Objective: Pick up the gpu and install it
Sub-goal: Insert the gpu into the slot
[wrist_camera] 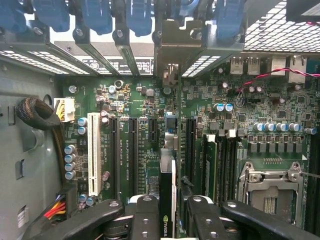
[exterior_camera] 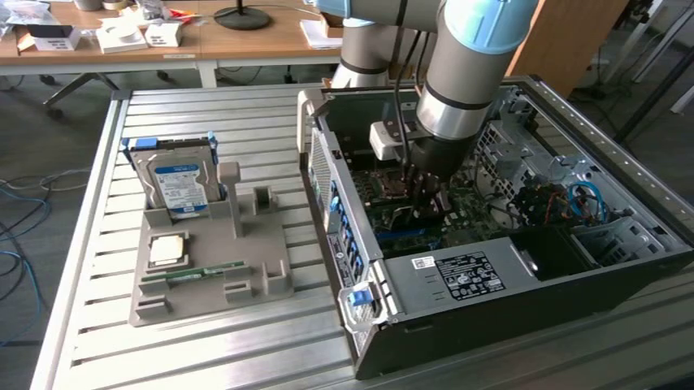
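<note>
Exterior view first: the arm reaches down into the open computer case (exterior_camera: 521,268), which lies on its side on the slatted metal table (exterior_camera: 97,341). The gripper (exterior_camera: 425,195) sits low inside the case, just above the green motherboard (exterior_camera: 477,215), and from this angle its load is hard to make out. Outside the case, toward the exterior view's left, a grey parts holder (exterior_camera: 211,268) rests on the table. A hard drive (exterior_camera: 177,185) with a blue-white label stands upright at the holder's far end, a processor chip (exterior_camera: 166,249) lies flat near its middle, and a narrow green memory stick (exterior_camera: 193,275) lies just beside the chip.

Now the wrist view, looking straight at the motherboard (wrist_camera: 145,105). The two black fingers (wrist_camera: 145,220) are clamped on the gpu (wrist_camera: 167,195), seen edge-on between them, a logo on its edge. Its metal bracket (wrist_camera: 172,42) reaches to the case's rear slot openings. The card's lower edge runs along the board between the long black expansion slots (wrist_camera: 134,155), with the white slot (wrist_camera: 94,152) well off to one side and the silver processor socket (wrist_camera: 270,192) on the other.
</note>
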Robot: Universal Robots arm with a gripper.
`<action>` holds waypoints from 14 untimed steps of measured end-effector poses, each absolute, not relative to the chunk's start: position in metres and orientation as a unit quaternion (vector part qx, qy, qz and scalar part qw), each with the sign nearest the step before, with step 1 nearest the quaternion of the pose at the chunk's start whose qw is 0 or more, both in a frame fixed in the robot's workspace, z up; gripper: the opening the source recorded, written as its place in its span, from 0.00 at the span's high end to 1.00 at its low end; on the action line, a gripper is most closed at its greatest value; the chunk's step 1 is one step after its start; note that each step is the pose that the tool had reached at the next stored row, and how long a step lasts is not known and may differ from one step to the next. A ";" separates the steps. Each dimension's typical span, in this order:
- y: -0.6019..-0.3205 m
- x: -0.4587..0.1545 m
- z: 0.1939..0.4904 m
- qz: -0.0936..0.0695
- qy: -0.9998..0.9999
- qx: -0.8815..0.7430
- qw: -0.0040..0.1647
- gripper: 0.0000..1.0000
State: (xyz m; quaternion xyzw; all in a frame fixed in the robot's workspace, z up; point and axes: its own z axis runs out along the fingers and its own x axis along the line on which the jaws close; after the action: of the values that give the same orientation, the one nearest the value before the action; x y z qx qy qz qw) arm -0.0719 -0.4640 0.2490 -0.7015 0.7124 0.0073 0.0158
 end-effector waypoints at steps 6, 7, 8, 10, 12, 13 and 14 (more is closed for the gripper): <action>-0.464 -0.073 0.249 0.007 0.713 -0.701 0.016 0.74; -0.464 -0.073 0.249 0.007 0.713 -0.701 0.016 0.74; -0.464 -0.073 0.249 0.007 0.713 -0.701 0.016 0.74; -0.464 -0.073 0.249 0.007 0.713 -0.701 0.016 0.74; -0.464 -0.073 0.249 0.007 0.713 -0.701 0.016 0.74; -0.464 -0.073 0.249 0.007 0.713 -0.701 0.016 0.74; -0.464 -0.073 0.249 0.007 0.713 -0.701 0.016 0.74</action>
State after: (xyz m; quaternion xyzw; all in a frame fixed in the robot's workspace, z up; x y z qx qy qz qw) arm -0.0734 -0.4639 0.2488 -0.7013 0.7127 0.0073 0.0158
